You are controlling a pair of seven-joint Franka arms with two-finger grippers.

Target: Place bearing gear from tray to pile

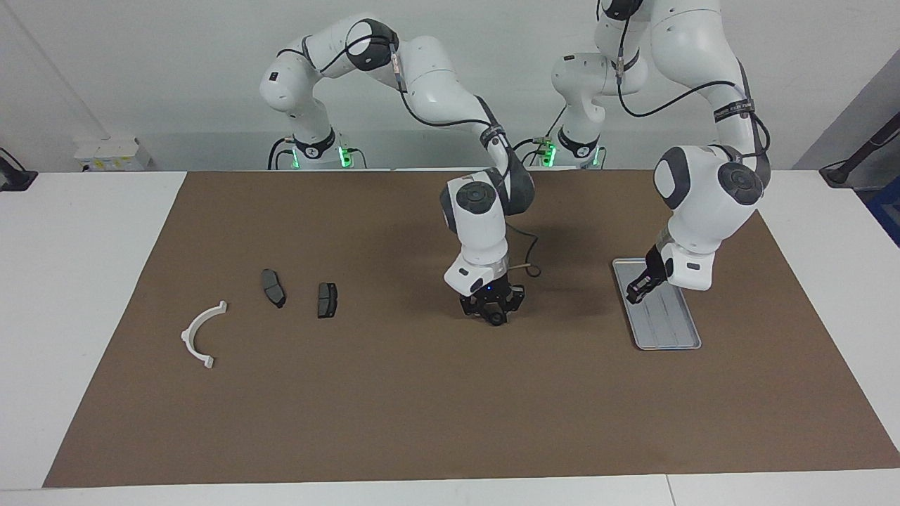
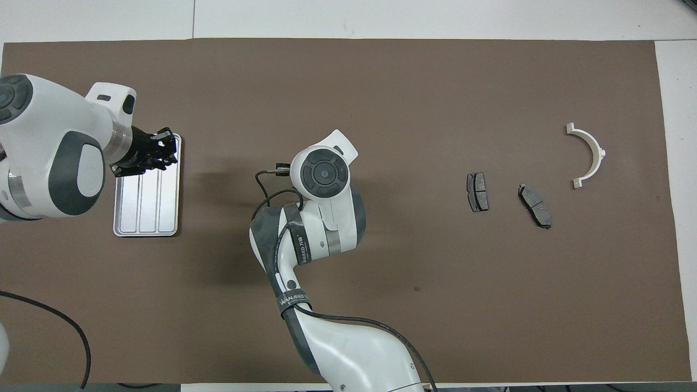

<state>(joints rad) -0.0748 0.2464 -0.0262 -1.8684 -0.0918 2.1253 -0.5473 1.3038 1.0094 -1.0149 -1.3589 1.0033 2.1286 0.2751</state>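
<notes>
Left jaws seemingly closed on something small, over the tray [image 1: 661, 330], bare below them. Right jaws low over mid-desk [image 1: 422, 422], seemingly grasping the small dark bearing gear [image 1: 498, 320]. Left to do: carrying it to the pile [image 1: 327, 300], well apart from both jaws.

— Where is the left arm's black two-finger tool [image 1: 638, 292]?
— Raised, pointing nearly straight down, on a bent white arm; its fingertips are a little apart.
— And the right arm's black tool [image 1: 494, 311]?
— Pointing down from a slightly tilted wrist, mid-table, fingers drawn close around something small and dark.
</notes>
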